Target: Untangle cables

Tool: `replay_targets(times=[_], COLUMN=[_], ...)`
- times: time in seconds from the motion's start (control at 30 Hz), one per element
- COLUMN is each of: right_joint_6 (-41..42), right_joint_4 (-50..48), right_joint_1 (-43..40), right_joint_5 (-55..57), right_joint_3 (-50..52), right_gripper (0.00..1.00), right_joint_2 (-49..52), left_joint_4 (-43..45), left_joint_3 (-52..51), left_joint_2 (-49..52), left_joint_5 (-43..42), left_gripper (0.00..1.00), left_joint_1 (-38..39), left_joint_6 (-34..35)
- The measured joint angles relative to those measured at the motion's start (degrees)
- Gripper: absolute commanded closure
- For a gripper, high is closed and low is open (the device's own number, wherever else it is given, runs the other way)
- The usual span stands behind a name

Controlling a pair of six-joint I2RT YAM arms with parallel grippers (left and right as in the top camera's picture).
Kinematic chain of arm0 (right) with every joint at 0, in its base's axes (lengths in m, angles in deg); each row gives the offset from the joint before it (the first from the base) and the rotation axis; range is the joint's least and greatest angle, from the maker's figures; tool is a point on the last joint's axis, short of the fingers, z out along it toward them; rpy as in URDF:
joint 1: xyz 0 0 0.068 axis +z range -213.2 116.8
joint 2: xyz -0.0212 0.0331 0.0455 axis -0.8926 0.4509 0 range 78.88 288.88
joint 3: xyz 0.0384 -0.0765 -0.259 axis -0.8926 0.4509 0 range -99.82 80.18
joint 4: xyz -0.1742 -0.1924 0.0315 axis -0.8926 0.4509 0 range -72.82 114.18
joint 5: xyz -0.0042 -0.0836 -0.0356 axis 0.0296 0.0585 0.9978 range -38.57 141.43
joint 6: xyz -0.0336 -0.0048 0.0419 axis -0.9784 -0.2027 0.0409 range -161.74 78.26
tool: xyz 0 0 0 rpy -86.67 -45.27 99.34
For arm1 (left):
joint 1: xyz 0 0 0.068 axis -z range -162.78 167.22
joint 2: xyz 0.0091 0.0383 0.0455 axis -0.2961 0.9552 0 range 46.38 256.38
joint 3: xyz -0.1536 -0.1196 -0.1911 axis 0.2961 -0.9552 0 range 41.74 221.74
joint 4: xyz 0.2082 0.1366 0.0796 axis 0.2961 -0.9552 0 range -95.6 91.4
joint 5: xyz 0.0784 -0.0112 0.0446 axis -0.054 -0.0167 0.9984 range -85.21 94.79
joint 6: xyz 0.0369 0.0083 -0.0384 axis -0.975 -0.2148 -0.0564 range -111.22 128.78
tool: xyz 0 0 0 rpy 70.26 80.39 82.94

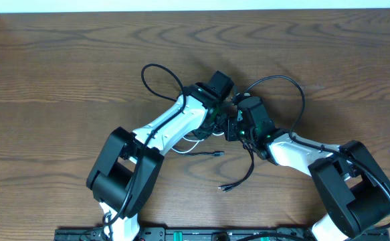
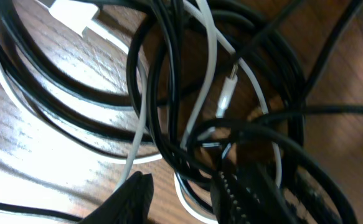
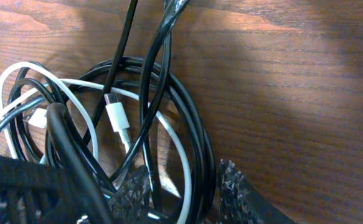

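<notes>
**Two arms over a knot of cables**

The cables [image 3: 197, 137] lie in a heap near the middle of the bench [image 1: 61, 67]. Both arms lean in over them. Most cables are black. One white cable [image 2: 209, 56] loops through them, and its white plug [image 3: 117, 118] sits inside the black ring. Two black ends [image 1: 227, 187] trail toward the edge by the robot. The left jaws are narrow, with strands between them. The right jaws are narrow around black strands. I cannot tell if either pair is pinching.
</notes>
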Motion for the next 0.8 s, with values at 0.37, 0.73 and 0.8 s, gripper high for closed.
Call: replay_targets(times=[0.37,0.73,0.8], right_joint_6=[0.0,0.0,0.0], right_joint_4=[0.0,0.0,0.0], right_joint_1=[0.0,0.0,0.0], right_joint_5=[0.0,0.0,0.0], right_joint_3=[0.0,0.0,0.0], right_gripper=[0.67,0.69,0.69], right_joint_2=[0.0,0.0,0.0], left_joint_4=[2.1,3.0,3.0], left_joint_3=[-0.5,-1.7,-1.7], left_joint_2=[1.0,3.0,3.0], left_joint_5=[2.7,3.1,3.1], left_gripper=[0.73,0.93,0.93], left_joint_1=[0.0,0.0,0.0], left_joint_6=[0.6,0.7,0.6])
